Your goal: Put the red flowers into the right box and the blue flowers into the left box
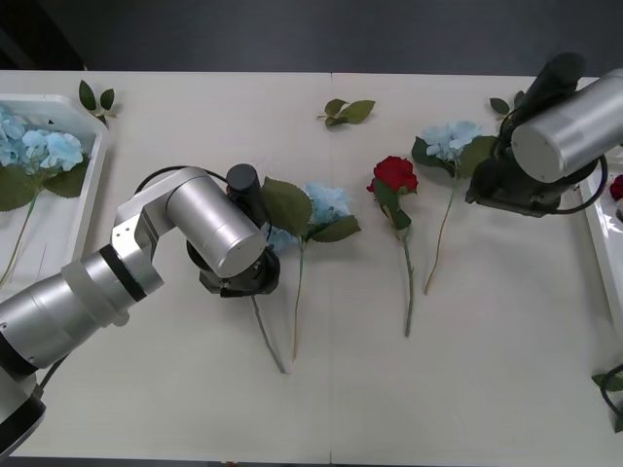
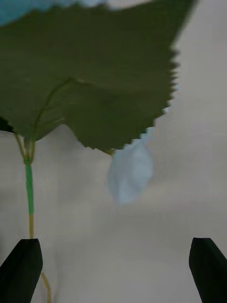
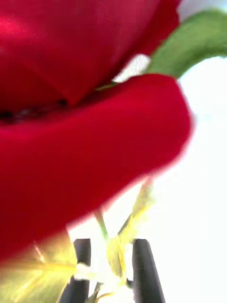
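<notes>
My left gripper (image 3: 111,265) is closing on the stem of a red flower (image 3: 80,118), whose head looms close in the left wrist view. In the front view that gripper (image 1: 241,277) sits mid-table with the stem (image 1: 268,341) trailing out below it. Beside it lies a blue flower (image 1: 326,204). Another red flower (image 1: 394,175) lies at centre. My right gripper (image 2: 113,270) stands open over the leaf (image 2: 85,75) and stem of a second blue flower (image 1: 448,141). The left box (image 1: 92,195) holds blue flowers (image 1: 39,151). The right box (image 1: 599,243) shows a red head (image 1: 616,185).
Loose green leaf sprigs lie at the back left (image 1: 97,97), back centre (image 1: 348,112), back right (image 1: 501,105) and near the front right edge (image 1: 613,384). A pale blue petal (image 2: 130,173) of the flower head shows past the leaf under my right gripper.
</notes>
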Available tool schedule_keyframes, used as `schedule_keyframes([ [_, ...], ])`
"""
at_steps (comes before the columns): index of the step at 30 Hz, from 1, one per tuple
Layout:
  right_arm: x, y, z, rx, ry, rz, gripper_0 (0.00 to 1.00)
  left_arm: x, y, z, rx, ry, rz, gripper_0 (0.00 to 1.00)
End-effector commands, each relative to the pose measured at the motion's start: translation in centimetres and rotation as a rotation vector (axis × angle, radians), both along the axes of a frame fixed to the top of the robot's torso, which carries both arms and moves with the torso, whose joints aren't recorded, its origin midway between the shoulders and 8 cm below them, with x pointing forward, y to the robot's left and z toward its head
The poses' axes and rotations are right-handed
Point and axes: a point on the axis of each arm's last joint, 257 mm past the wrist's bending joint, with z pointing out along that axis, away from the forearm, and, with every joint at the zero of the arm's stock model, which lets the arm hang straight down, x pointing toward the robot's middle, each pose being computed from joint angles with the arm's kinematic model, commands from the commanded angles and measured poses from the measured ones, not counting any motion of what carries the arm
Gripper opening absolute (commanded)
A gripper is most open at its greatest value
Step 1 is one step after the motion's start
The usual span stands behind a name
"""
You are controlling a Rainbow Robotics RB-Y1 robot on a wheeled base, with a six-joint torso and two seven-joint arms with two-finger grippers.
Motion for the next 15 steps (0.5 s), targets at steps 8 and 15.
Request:
schedule_keyframes([
  [8, 2.4, 3.7, -0.7, 0.031, -0.07, -0.036, 0.9, 2.0, -1.1, 3.6, -0.028, -0.081, -0.014, 0.0],
  [15, 3.8, 5.2, -2.2, 0.054, -0.099, -0.037, 0.9, 3.6, -0.2, 12.5, -0.087, -0.242, -0.092, 0.0],
])
